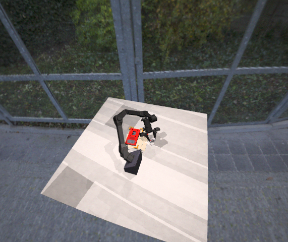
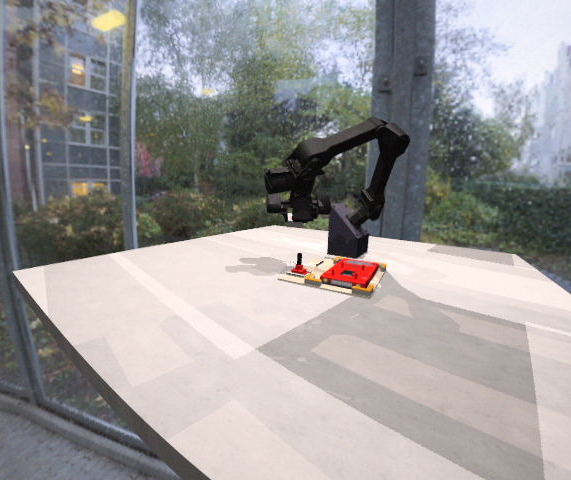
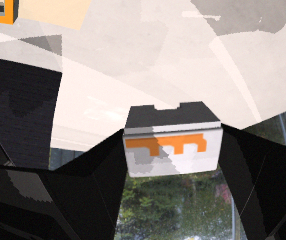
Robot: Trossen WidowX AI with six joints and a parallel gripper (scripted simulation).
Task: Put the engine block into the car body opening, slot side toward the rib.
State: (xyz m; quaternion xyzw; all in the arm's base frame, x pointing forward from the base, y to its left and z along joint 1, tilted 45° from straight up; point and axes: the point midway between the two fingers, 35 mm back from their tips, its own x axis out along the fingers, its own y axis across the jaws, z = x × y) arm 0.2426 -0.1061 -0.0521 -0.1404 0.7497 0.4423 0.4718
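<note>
My gripper [image 1: 152, 139] [image 3: 169, 131] is shut on the engine block [image 1: 152, 141] [image 2: 289, 217] [image 3: 175, 142]. The block is white with an orange pattern on the side and a dark part with a notch in its far edge in the wrist view. It hangs in the air, tilted, beside and above the car body, clear of it. The red car body [image 1: 132, 138] [image 2: 367, 270] lies flat between orange corner brackets, with its opening [image 1: 133, 133] [image 2: 348, 272] uncovered. The rib is too small to tell. In the exterior view the fingers are mostly hidden behind the gripper's own body.
The car body's pale board [image 1: 141, 146] [image 2: 286, 279] [image 3: 75, 16] also bears a red piece with an upright black peg [image 2: 299, 267]. An orange bracket [image 3: 13, 15] shows at the wrist view's top left. The arm's dark base [image 1: 132, 166] [image 2: 346, 238] [image 3: 23, 100] stands close to the board.
</note>
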